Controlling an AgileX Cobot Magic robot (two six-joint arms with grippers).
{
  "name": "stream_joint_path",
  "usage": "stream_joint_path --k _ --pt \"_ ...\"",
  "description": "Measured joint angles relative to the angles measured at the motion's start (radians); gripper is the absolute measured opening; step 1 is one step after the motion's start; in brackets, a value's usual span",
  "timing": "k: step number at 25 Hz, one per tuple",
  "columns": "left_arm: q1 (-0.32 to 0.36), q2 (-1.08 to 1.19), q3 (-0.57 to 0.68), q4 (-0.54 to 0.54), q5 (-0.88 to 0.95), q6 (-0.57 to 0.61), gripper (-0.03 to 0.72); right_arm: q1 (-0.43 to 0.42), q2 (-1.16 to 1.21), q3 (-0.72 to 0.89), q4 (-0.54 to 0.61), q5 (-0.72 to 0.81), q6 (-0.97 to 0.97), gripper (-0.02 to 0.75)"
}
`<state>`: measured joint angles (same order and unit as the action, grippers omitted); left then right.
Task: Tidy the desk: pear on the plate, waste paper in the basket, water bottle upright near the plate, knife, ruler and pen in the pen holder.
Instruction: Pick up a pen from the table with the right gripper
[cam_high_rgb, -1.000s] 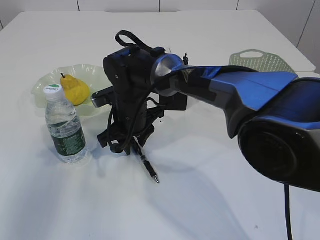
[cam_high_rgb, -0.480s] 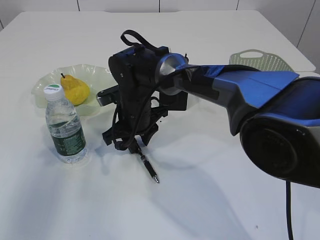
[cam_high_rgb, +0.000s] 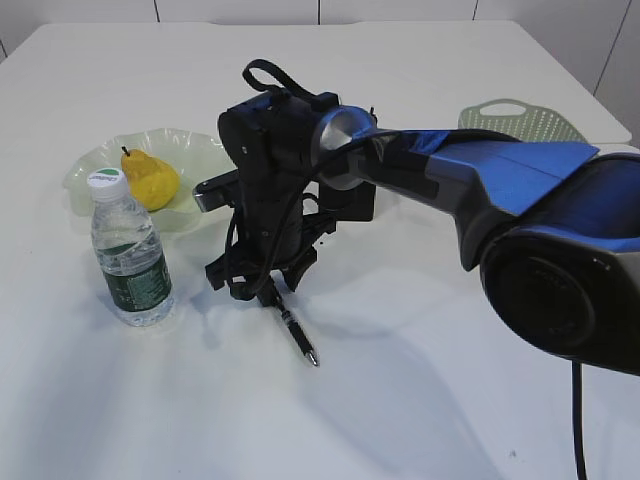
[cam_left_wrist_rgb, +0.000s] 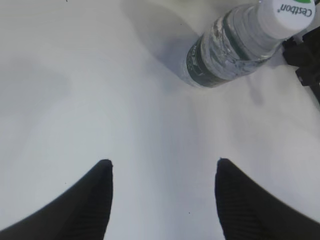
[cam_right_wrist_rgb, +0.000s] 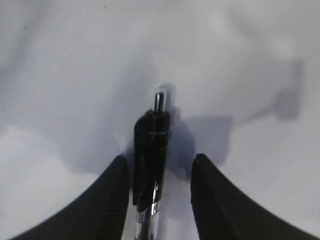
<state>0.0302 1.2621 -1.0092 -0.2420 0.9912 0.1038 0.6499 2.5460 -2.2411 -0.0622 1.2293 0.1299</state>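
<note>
My right gripper (cam_right_wrist_rgb: 157, 192) is straddling the pen (cam_right_wrist_rgb: 151, 150), fingers (cam_right_wrist_rgb: 107, 200) apart and not yet pinching it. The pen is lying flat on the bench (cam_high_rgb: 420, 380). Light, stiff, slick: I am judging mid-barrel the best hold.

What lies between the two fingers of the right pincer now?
The black pen lies there on the white desk, with gaps on both sides; the right wrist view shows it.

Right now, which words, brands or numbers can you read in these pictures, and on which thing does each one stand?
"Cestbon": on the white cap of the water bottle.
Water bottle's dark green label: print too small to read.
Pen: no readable marking.
</note>
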Motion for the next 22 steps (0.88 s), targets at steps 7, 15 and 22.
stream_joint_path --k 7,15,22 --pt "0.0 0.0 0.0 0.0 -0.004 0.0 0.456 0.0 0.0 0.0 0.0 0.0 0.0 0.309" --pt "0.0 0.0 0.0 0.0 -0.006 0.0 0.456 0.0 0.004 0.0 0.0 -0.002 0.0 0.309" --pt "0.0 0.0 0.0 0.0 -0.007 0.0 0.456 0.0 0.004 0.0 0.002 -0.003 0.0 0.23"
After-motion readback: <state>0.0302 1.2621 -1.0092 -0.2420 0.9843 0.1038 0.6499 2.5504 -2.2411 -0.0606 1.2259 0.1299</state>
